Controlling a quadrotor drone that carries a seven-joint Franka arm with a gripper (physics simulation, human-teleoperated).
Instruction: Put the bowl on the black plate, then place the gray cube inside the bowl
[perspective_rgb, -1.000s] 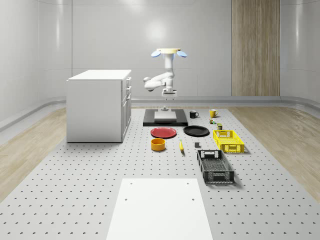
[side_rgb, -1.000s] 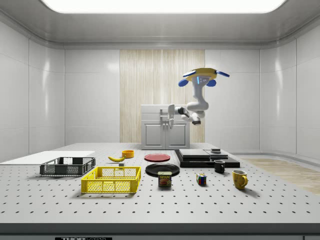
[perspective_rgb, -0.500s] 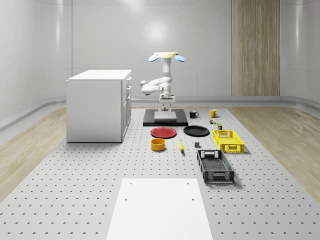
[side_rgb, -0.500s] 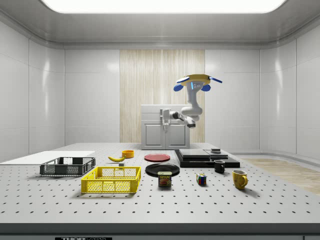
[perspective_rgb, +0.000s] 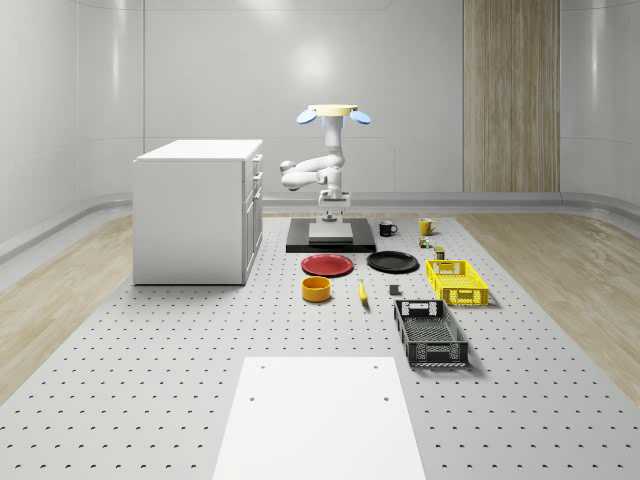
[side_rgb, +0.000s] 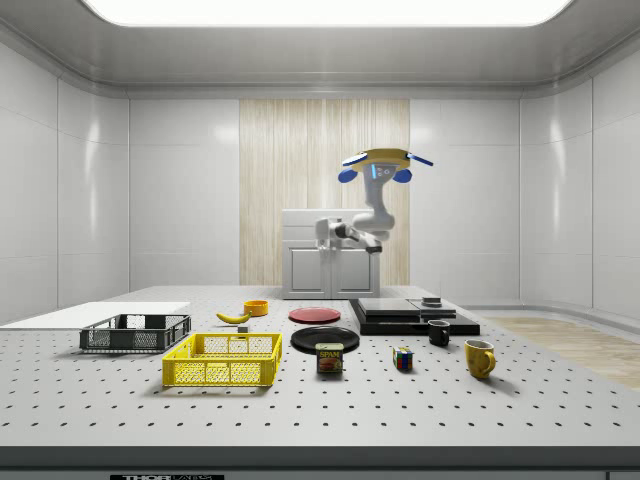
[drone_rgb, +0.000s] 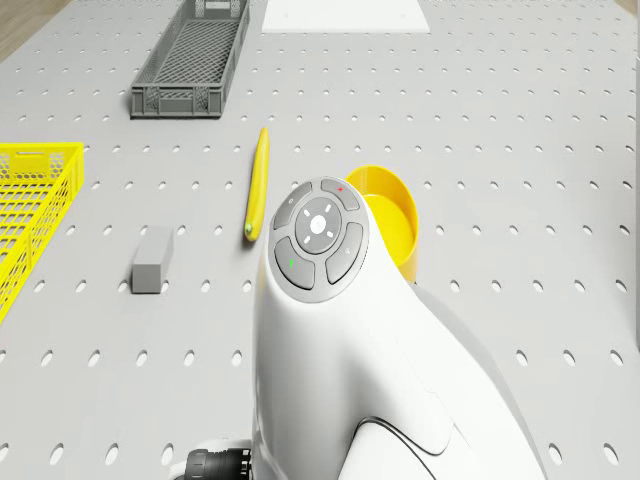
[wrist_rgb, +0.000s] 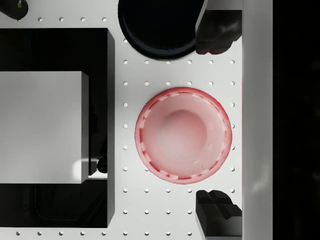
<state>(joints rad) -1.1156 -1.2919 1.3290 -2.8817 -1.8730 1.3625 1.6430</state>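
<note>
You saw the yellow bowl (perspective_rgb: 317, 289) standing upright and empty on the perforated table, nearest the whole-scene camera of the round dishes, with a banana just beside it in the drone view. The black plate (perspective_rgb: 392, 262) lay flat and bare farther back, toward the whole-scene view's right, apart from the bowl. The gray cube (drone_rgb: 153, 259), a small plain block, rested on the table between the banana and a yellow basket.
</note>
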